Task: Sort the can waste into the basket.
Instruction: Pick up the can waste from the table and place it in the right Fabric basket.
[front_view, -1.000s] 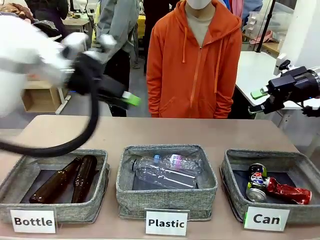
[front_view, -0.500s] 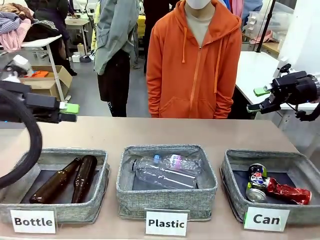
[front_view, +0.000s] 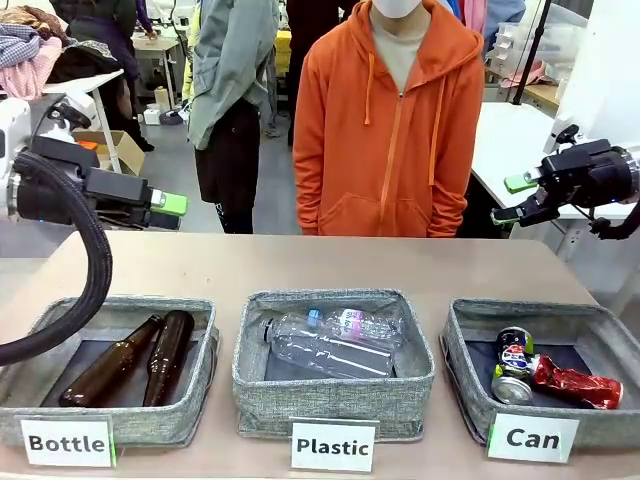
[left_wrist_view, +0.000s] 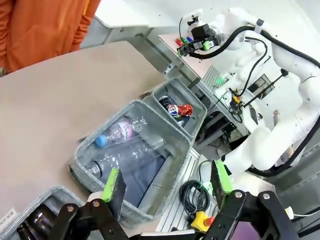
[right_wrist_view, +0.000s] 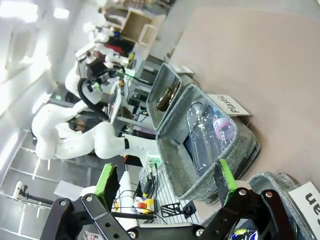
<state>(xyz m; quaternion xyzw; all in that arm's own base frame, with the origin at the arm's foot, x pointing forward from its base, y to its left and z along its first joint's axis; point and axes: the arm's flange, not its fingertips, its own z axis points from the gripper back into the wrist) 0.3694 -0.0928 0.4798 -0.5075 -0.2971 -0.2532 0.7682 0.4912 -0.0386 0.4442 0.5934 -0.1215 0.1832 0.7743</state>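
Note:
Both pieces of can waste lie in the basket (front_view: 468, 335) labelled "Can" at the front right: a crushed red-and-white can (front_view: 578, 386) and a dark can (front_view: 514, 362) with a round logo. My left gripper (front_view: 168, 212) hovers open and empty over the table's far left edge, well away from the basket. At the far right, above and behind the basket, my right gripper (front_view: 509, 199) is also open and empty. In the left wrist view the open gripper (left_wrist_view: 166, 181) looks across at the basket (left_wrist_view: 196, 102) with the cans (left_wrist_view: 179, 110) inside. The right wrist view shows its gripper (right_wrist_view: 166, 180) open.
A "Plastic" bin (front_view: 334, 395) with clear bottles sits in the middle. At the front left is a "Bottle" bin (front_view: 195, 400) with two brown bottles. A person in an orange hoodie (front_view: 390, 130) stands at the far side. The tabletop (front_view: 320, 262) behind the bins is bare.
My left arm has swung back from near the table's middle to the far left, then eased slightly right. The right gripper has barely shifted. The cans have not moved.

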